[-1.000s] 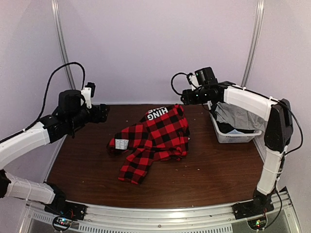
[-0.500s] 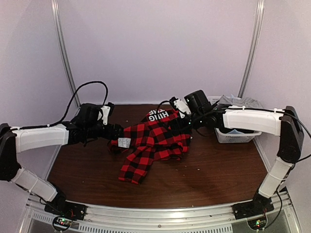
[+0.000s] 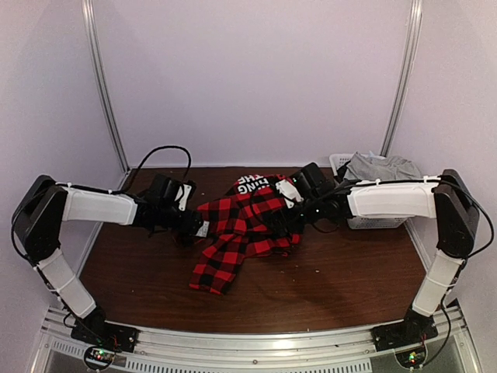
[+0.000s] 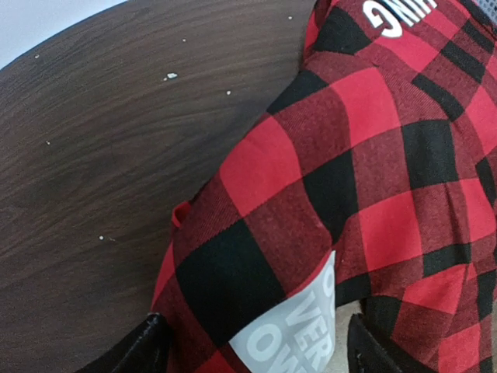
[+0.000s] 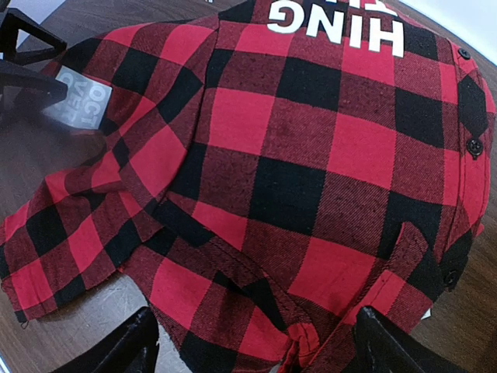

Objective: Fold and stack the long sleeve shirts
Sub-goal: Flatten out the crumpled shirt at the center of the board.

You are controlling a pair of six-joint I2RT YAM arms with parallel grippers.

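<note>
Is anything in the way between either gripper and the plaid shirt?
Nothing visible. The left gripper is at the left edge of the shirt, the right gripper at its right side, both open.

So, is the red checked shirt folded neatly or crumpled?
Crumpled. The shirt lies bunched on the table, its edges uneven and one sleeve trailing toward the near edge.

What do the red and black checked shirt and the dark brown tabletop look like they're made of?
Red-and-black checked shirt: probably soft woven flannel, matte; diagonal weave and slight fuzz show. Dark brown tabletop: wood or wood-look laminate, low sheen; fine grain lines show.
</note>
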